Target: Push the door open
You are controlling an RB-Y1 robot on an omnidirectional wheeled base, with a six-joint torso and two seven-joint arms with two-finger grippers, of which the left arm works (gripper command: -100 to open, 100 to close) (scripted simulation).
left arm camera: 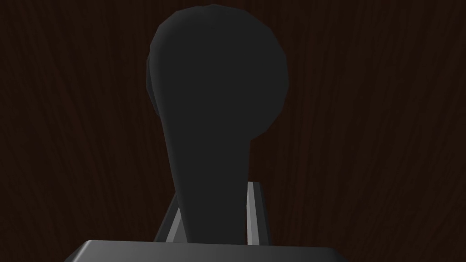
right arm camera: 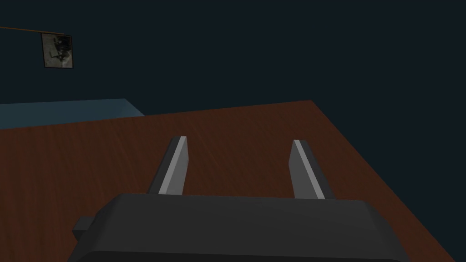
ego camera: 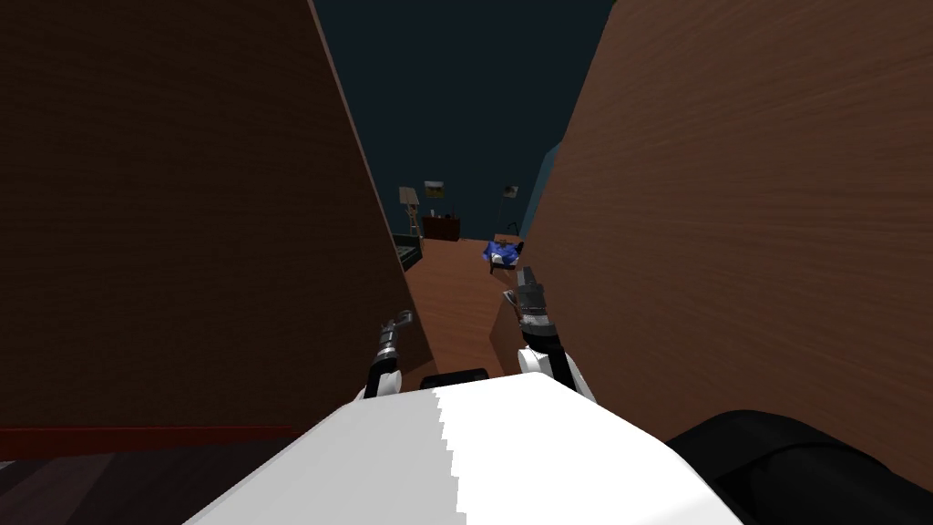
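A dark brown wooden door (ego camera: 182,228) stands close on my left, swung so that its edge faces the gap ahead. My left gripper (ego camera: 398,321) is at that edge. In the left wrist view the left gripper (left arm camera: 214,191) is shut on a dark lever handle (left arm camera: 218,82) with a round base, set against the door (left arm camera: 364,113); its fingers (left arm camera: 254,204) press the lever's sides. My right gripper (ego camera: 526,273) is raised beside a red-brown wooden panel (ego camera: 729,228) on my right. The right gripper (right arm camera: 240,141) is open, with nothing between its fingers, over the red-brown surface (right arm camera: 91,159).
Between door and panel a narrow gap leads to a wooden floor (ego camera: 456,301). Beyond lie a blue object (ego camera: 499,251), a dark cabinet (ego camera: 442,228), a floor lamp (ego camera: 410,200) and dark blue walls. A red strip (ego camera: 137,440) runs along the door's foot.
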